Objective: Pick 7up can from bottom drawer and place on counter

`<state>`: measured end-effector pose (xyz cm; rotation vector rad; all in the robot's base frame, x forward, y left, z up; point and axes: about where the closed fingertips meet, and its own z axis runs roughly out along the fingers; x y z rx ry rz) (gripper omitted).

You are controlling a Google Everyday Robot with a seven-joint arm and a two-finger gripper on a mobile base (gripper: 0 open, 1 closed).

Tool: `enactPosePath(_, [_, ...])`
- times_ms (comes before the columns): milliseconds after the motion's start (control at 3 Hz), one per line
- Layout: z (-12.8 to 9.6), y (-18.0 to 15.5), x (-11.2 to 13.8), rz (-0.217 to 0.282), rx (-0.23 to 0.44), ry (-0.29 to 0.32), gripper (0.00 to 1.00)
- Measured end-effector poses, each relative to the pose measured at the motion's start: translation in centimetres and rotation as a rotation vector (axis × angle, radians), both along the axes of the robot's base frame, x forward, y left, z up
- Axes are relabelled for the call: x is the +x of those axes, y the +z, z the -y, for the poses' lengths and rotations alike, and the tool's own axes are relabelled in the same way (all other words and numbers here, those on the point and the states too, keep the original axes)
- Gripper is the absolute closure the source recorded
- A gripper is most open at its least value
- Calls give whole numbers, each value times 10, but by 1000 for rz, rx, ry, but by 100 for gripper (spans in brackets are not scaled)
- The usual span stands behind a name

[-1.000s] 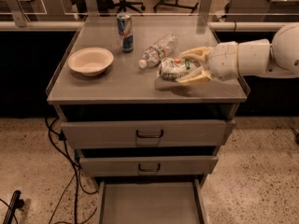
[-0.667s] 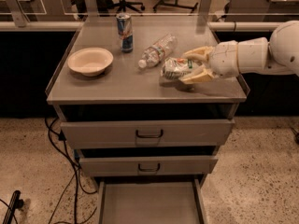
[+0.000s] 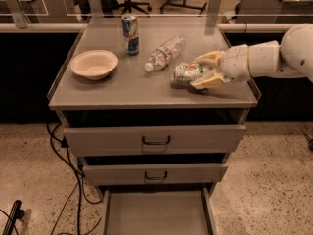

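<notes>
The 7up can, silvery-white with green marking and dented, lies on its side over the right part of the counter. My gripper comes in from the right, and its two cream fingers are closed around the can's right end. I cannot tell whether the can rests on the counter or hangs just above it. The bottom drawer is pulled open below, and its flat grey floor holds nothing I can see.
A cream bowl sits at the counter's left. A taller blue-silver can stands at the back. A clear plastic bottle lies just left of the 7up can. Two upper drawers with dark handles are shut. Cables trail on the floor at left.
My gripper and the can have shifted slightly to the right and a little lower. Nothing else moved.
</notes>
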<state>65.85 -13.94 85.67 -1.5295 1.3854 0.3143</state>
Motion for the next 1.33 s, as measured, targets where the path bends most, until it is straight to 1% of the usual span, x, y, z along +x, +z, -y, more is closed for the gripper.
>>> enactPosePath(333, [0,0,0,0,0,0,82])
enactPosePath(667, [0,0,0,0,0,0,60])
enactPosePath(1000, [0,0,0,0,0,0,35])
enactPosePath(1333, [0,0,0,0,0,0,6])
